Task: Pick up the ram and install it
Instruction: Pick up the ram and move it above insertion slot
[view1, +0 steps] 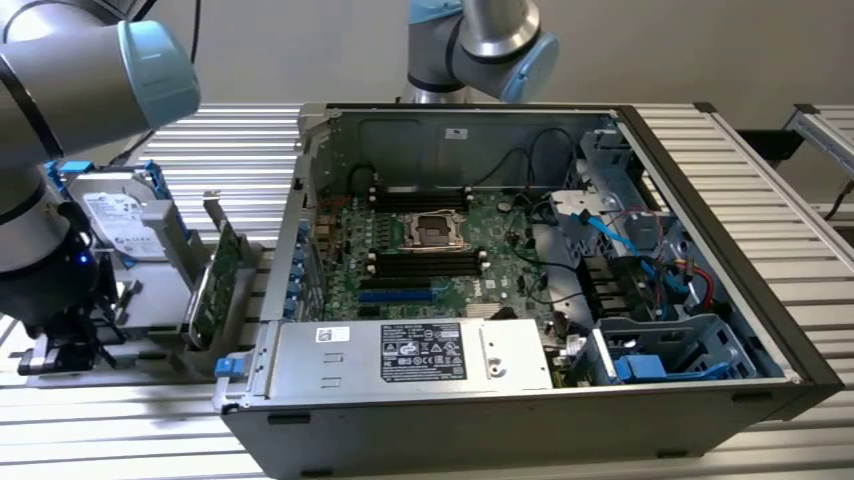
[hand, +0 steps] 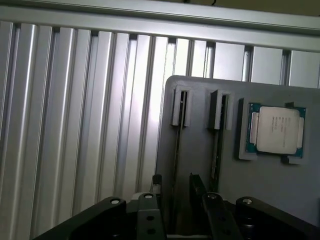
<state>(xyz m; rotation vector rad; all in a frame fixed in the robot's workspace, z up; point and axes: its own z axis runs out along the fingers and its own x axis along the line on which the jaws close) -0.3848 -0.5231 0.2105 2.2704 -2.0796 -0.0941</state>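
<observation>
I am reporting the hand open and empty, its fingers straddling the ram, which is standing on edge in the grey holder on the bench; I am judging the stick light, stiff and fragile, best pinched across its flat faces mid-length.

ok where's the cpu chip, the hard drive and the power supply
cpu chip (hand: 275, 129), wrist view, middle of its metal lid
hard drive (view1: 118, 215), exterior view, on its white label
power supply (view1: 420, 352), exterior view, on its black label
</observation>
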